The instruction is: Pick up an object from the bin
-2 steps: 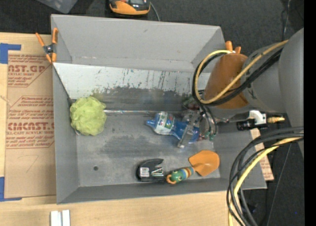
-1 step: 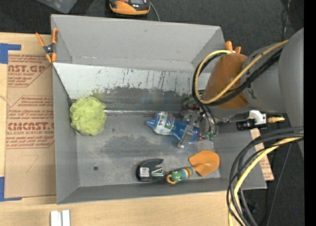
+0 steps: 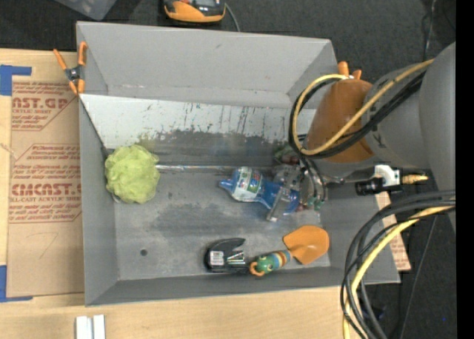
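My gripper is low in the right part of the bin, under the orange wrist cover. It is at the right end of a crumpled blue bottle with a white and green label, which lies on its side mid-bin. The bottle's blue right end sits right against the gripper; whether it is gripped is hidden. Just below the gripper lies an orange scoop with a green and orange handle.
A black, rounded gadget with a silver label lies by the front wall, next to the scoop's handle. A fuzzy yellow-green ball rests against the left wall. The arm and its yellow and black cables crowd the bin's right side.
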You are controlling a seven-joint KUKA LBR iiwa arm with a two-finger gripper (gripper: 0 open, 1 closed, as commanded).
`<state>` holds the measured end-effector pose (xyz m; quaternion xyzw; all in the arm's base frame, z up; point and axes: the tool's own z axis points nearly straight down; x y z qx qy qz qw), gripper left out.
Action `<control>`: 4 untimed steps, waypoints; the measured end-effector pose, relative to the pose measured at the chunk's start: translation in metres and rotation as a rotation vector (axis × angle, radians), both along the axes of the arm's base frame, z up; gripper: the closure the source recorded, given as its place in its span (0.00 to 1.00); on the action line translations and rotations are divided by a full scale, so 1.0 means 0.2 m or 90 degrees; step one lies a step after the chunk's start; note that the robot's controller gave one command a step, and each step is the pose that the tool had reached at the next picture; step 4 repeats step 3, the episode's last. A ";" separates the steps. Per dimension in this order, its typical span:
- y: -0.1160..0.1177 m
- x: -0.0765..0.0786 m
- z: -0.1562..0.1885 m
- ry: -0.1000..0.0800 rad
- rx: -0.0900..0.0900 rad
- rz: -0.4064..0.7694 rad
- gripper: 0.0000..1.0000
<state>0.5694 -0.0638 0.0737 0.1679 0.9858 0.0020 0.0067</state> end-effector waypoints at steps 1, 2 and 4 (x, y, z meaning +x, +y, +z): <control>0.00 0.00 0.03 0.000 0.000 0.000 1.00; 0.00 0.00 0.07 0.000 0.000 0.001 1.00; 0.01 -0.01 0.20 0.004 0.001 0.001 1.00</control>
